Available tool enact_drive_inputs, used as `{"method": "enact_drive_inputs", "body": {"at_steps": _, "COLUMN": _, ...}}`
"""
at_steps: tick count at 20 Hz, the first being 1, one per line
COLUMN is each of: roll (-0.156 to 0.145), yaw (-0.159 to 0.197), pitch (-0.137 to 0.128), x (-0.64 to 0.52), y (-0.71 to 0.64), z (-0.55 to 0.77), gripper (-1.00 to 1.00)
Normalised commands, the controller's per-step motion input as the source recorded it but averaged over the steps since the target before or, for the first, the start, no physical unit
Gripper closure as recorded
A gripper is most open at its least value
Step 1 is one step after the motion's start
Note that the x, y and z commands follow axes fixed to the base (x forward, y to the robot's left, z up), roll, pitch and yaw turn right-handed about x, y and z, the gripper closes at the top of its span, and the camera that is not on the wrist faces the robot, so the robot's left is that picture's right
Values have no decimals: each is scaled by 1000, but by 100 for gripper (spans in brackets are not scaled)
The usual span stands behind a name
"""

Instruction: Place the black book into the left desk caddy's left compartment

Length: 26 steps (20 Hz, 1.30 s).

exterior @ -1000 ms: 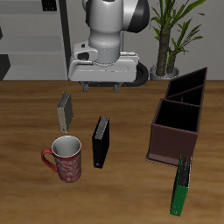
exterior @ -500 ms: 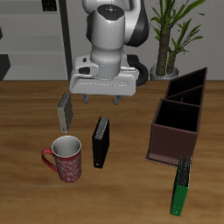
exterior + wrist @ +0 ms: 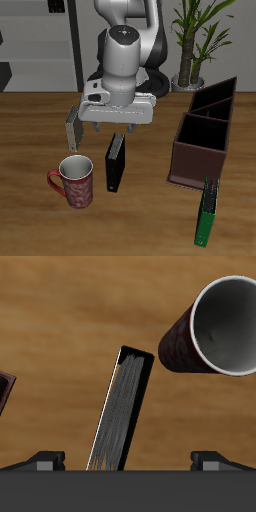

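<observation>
Black book (image 3: 115,162) stands on edge at frame centre, just beside the mug (image 3: 76,181); long axis runs front-to-back; gripper (image 3: 108,129) sits directly above its far end, fingers spread wide, empty; in the wrist view the book (image 3: 122,406) lies between the fingertips, nearer one than the other. Count: three books (black, grey (image 3: 73,127), green (image 3: 207,214)); one mug; one desk caddy (image 3: 215,99) at upper right, well apart from the book.

Tight squeeze around the black book (image 3: 115,163)

The mug (image 3: 74,182) stands just beside it on one side and the grey book (image 3: 73,127) is near, farther back; toward the reddish-brown box (image 3: 199,147) and the green book (image 3: 207,212) there's open table (image 3: 145,215).
</observation>
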Motion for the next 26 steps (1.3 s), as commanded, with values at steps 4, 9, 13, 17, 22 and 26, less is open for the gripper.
{"method": "enact_drive_inputs", "body": {"at_steps": 4, "roll": 9, "yaw": 6, "pitch": 32, "x": 113, "y": 61, "z": -292, "gripper": -100}}
{"method": "enact_drive_inputs", "body": {"at_steps": 9, "roll": 4, "yaw": -55, "pitch": 39, "x": 87, "y": -21, "z": -287, "gripper": -100}}
{"method": "enact_drive_inputs", "body": {"at_steps": 13, "roll": -4, "yaw": -41, "pitch": 32, "x": 56, "y": -22, "z": -259, "gripper": 100}}
{"method": "enact_drive_inputs", "body": {"at_steps": 17, "roll": 5, "yaw": -17, "pitch": 0, "x": 7, "y": 15, "z": -90, "gripper": 100}}
{"method": "enact_drive_inputs", "body": {"at_steps": 22, "roll": 6, "yaw": -6, "pitch": -6, "x": -4, "y": 23, "z": 49, "gripper": 100}}
{"method": "enact_drive_inputs", "body": {"at_steps": 26, "roll": 8, "yaw": -19, "pitch": -26, "x": -50, "y": 88, "z": 197, "gripper": 100}}
